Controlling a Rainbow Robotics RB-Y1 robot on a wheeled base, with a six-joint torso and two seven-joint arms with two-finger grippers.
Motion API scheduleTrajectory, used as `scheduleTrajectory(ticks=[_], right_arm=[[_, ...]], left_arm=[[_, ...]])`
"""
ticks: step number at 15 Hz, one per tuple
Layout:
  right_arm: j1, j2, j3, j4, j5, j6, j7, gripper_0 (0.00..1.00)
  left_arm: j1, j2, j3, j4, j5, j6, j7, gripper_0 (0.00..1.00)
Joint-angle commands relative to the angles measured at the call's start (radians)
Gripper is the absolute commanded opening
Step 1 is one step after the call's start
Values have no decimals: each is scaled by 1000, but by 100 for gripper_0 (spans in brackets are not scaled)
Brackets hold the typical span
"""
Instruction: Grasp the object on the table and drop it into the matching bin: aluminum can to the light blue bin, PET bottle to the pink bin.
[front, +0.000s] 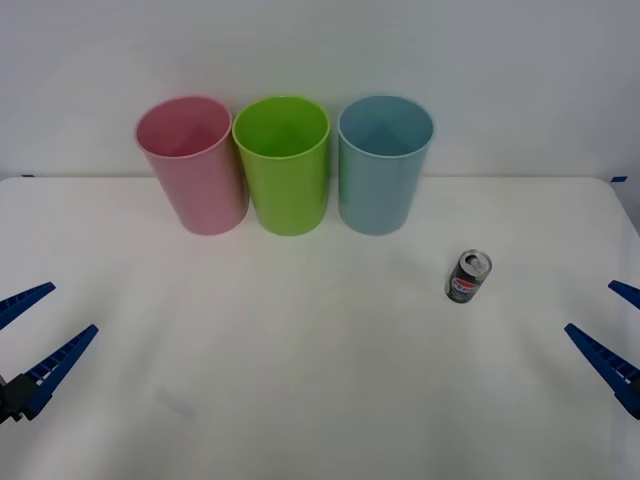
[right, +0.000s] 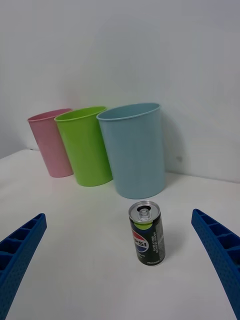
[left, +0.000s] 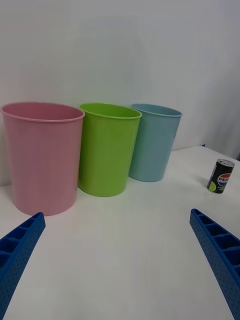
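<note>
you are looking at a task that is not yet underway: the aluminum can (front: 468, 276) is standing upright on the white counter (front: 300, 380), untouched, in front of and to the right of the light blue bin (front: 384, 165), apart from it. the lime green bin (front: 284, 165) and the pink bin (front: 192, 165) are sitting further left in the same row. your right pincer (front: 612, 338) is waiting open at the right edge, facing the can, and your left pincer (front: 38, 330) is resting open at the left edge. the reach, the grasp, the carry and the drop are all remaining.
</note>
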Motion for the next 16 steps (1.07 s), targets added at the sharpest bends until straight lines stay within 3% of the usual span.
scheduleTrajectory(ticks=[1, 8, 16], right_arm=[[0, 0, 0, 0, 0, 0, 0, 100], [13, -5, 33, 12, 26, 21, 15, 100], [-24, -5, 131, 123, 40, 82, 103, 100]], left_arm=[[0, 0, 0, 0, 0, 0, 0, 100], [0, 0, 0, 0, 0, 0, 0, 100], [0, 0, 0, 0, 0, 0, 0, 100]])
